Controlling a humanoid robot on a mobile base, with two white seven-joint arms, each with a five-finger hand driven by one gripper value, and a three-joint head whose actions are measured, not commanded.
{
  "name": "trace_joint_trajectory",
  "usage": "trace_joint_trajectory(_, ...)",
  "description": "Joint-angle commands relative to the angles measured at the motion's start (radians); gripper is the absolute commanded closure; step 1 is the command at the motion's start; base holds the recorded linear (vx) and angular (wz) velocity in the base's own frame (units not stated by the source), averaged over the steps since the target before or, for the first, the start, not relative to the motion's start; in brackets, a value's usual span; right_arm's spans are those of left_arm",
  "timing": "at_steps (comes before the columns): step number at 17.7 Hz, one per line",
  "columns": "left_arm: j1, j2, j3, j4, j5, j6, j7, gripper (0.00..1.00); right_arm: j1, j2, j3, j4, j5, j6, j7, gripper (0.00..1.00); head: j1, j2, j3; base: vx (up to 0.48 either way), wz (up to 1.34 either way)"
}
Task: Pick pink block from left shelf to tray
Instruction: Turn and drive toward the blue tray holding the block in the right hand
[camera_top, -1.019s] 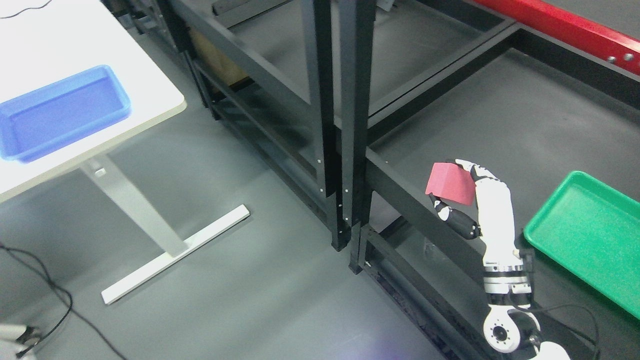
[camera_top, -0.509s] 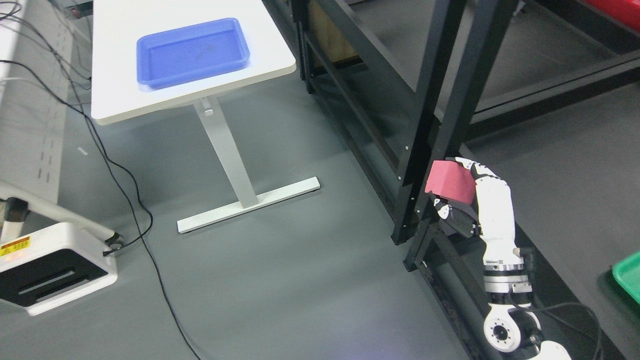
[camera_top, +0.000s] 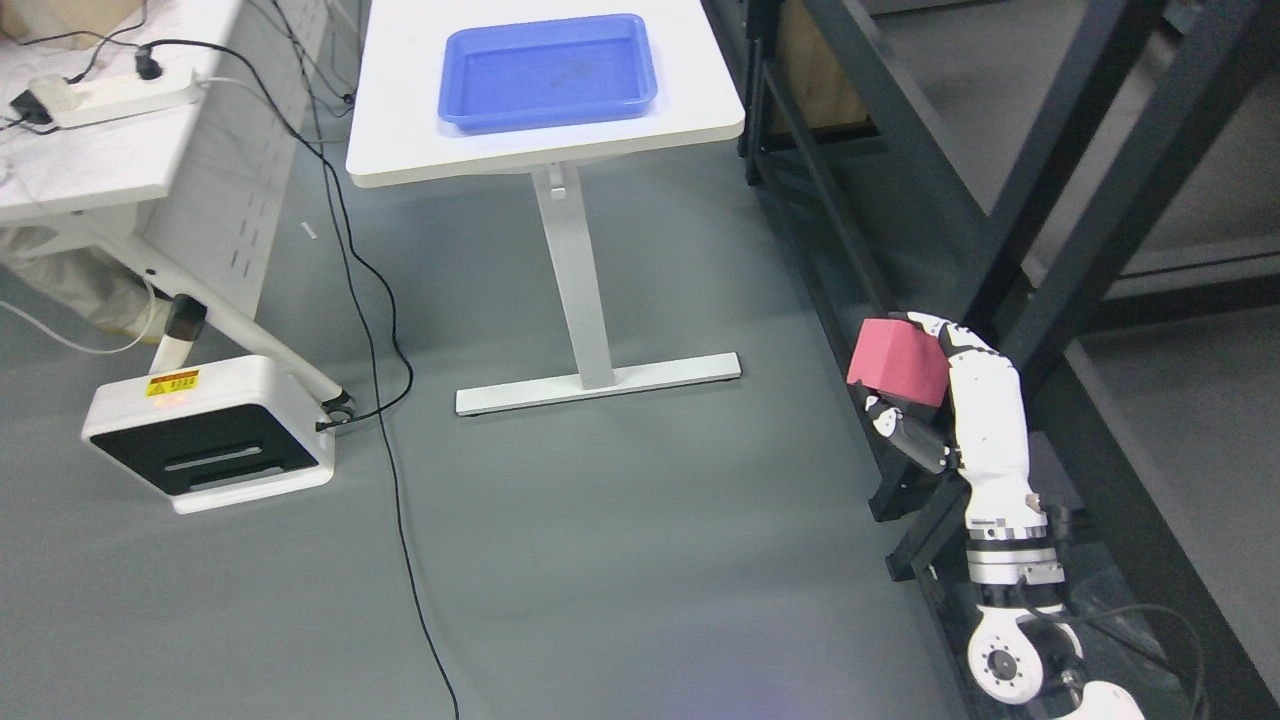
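The block (camera_top: 897, 362) was pink, held in the air above the floor (camera_top: 640, 560) and tilted, its upper left corner raised. Its broad face looked toward the camera; its long axis, as far as could be told, ran from upper left down to lower right.

The right hand (camera_top: 925, 400) was closed around the block. White fingers (camera_top: 950, 340) curled over the block's upper right edge, and the dark thumb lay against its lower edge, so the block was pinched between them. The block sat at the top left end of the hand, sticking out to the left of the white palm, with the forearm running down from it to the bottom edge of the view.

Just right of the block and behind it stood the black shelf (camera_top: 1050, 230), whose uprights leaned away to the upper right. Well to the upper left of the block stood the white table (camera_top: 400, 150), carrying a blue tray (camera_top: 548, 70). Far to the left of the block, on the floor, lay a white box (camera_top: 210, 435) with a black cable (camera_top: 380, 330) running to it.
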Motion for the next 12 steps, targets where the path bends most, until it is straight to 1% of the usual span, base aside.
trace_joint_trajectory(1, 0.02, 0.018, 0.0, -0.017, 0.0, 0.0, 0.0, 0.0, 0.004, 0.0, 0.002, -0.009, 0.0, -0.002, 0.0, 0.96, 0.0, 0.0, 0.0, 0.036, 0.46)
trace_joint_trajectory(7, 0.02, 0.018, 0.0, -0.017, 0.0, 0.0, 0.0, 0.0, 0.004, 0.001, 0.002, -0.009, 0.0, -0.002, 0.002, 0.96, 0.0, 0.0, 0.0, 0.072, 0.43)
trace_joint_trajectory(12, 0.02, 0.018, 0.0, -0.017, 0.0, 0.0, 0.0, 0.0, 0.003, 0.005, 0.002, -0.009, 0.0, 0.0, 0.002, 0.96, 0.0, 0.0, 0.0, 0.152, 0.4)
